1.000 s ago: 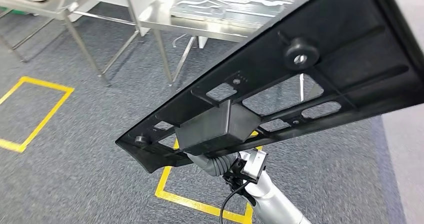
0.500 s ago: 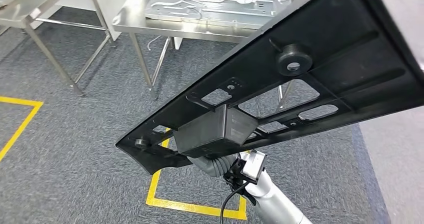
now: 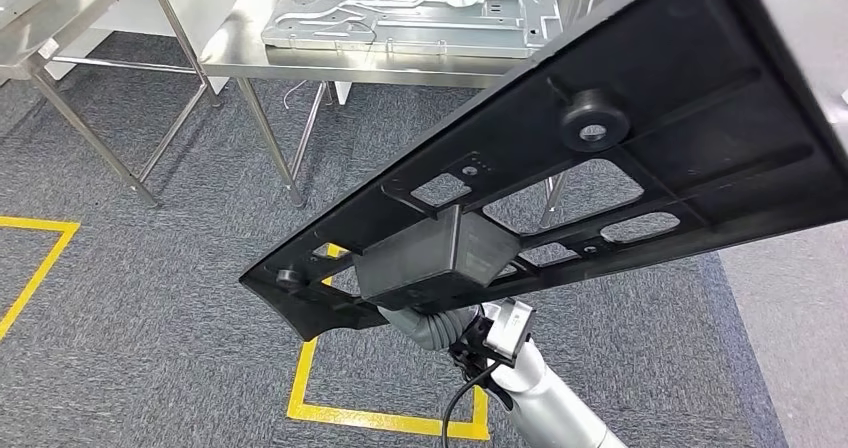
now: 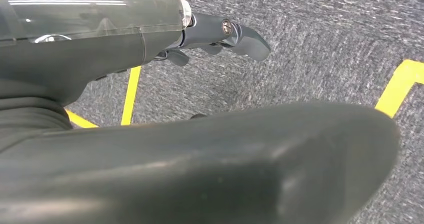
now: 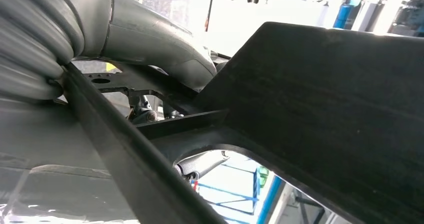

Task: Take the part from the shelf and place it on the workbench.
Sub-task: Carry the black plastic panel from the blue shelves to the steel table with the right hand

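The black plastic panel (image 3: 600, 158) is being gripped by the right hand (image 5: 150, 39); the steel bench (image 3: 300, 53) is ahead. The left hand (image 4: 220, 34) is hanging released.

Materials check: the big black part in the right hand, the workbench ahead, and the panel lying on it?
Black part: looks like moulded plastic, matte, with ribs, a round boss and cut-outs. Workbench: brushed stainless steel by its look, with a reflective top and thin metal legs. Panel on it: silvery stamped or cast metal, probably aluminium or steel; raised contours catch the light.
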`<move>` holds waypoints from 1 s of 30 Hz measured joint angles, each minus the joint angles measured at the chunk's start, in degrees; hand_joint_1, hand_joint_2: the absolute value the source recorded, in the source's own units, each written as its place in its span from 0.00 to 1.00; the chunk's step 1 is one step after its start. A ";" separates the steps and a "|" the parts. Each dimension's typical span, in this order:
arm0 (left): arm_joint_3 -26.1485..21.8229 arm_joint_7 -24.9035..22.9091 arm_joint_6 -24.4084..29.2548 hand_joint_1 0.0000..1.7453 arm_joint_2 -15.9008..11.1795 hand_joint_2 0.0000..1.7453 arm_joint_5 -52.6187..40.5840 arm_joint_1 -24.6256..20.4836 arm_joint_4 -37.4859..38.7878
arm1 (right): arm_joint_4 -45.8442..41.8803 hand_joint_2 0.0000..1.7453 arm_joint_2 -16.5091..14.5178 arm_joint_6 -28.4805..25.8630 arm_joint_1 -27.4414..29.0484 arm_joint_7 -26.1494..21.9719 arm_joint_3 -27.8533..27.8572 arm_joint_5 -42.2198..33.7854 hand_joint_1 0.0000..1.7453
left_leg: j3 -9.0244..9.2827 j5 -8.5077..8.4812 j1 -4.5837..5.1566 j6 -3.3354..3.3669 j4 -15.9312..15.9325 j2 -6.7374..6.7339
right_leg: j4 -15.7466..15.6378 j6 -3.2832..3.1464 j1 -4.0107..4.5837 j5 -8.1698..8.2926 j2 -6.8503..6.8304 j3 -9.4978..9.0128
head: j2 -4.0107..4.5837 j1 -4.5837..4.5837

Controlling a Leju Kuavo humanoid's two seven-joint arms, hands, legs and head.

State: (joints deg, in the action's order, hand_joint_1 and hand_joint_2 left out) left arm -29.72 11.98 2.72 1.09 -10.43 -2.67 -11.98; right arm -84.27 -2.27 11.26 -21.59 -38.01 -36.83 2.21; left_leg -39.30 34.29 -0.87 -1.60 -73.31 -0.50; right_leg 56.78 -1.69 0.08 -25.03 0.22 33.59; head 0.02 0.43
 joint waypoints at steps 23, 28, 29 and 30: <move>-0.18 0.10 0.16 0.00 -0.15 0.00 -0.34 -0.12 0.00 | 0.60 1.00 -0.04 0.02 -0.46 0.00 -0.05 0.04 1.00 | 7.35 -7.73 0.33 1.57 16.17 0.01 | 0.69 1.86 0.06 -0.92 -0.29 -0.15 | 0.00 -0.01; -0.18 0.14 0.11 0.00 -0.12 0.00 -0.55 -0.26 0.00 | 0.56 1.00 -0.26 0.00 -0.51 -0.05 -0.04 0.04 1.00 | 4.57 -4.13 -0.05 0.13 9.63 0.06 | -0.22 0.20 -0.20 -0.88 -0.18 -1.13 | 0.00 0.00; -0.18 0.14 0.11 0.00 -0.11 0.00 -0.62 -0.23 0.00 | 0.57 1.00 -0.31 0.00 -0.47 -0.06 -0.04 0.03 1.00 | 2.40 -2.36 -0.06 -0.03 5.50 0.08 | -0.20 -0.01 -0.13 -1.03 -0.18 -1.22 | 0.00 0.01; -0.18 0.15 0.13 0.00 -0.12 0.00 -0.66 -0.16 0.00 | 0.60 1.00 -0.33 0.00 -0.40 -0.07 -0.05 0.03 1.00 | 0.21 -1.03 -0.07 -0.16 1.60 0.08 | -0.17 -0.14 -0.04 -1.19 -0.14 -1.30 | 0.00 0.01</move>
State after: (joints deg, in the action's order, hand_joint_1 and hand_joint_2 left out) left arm -29.90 12.13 2.85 0.97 -11.09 -2.84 -11.98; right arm -83.67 -2.61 11.26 -21.99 -38.07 -36.88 2.23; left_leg -39.09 33.26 -0.94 -1.76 -71.71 -0.41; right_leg 56.60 -1.83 0.04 -26.22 0.07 32.29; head 0.02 0.44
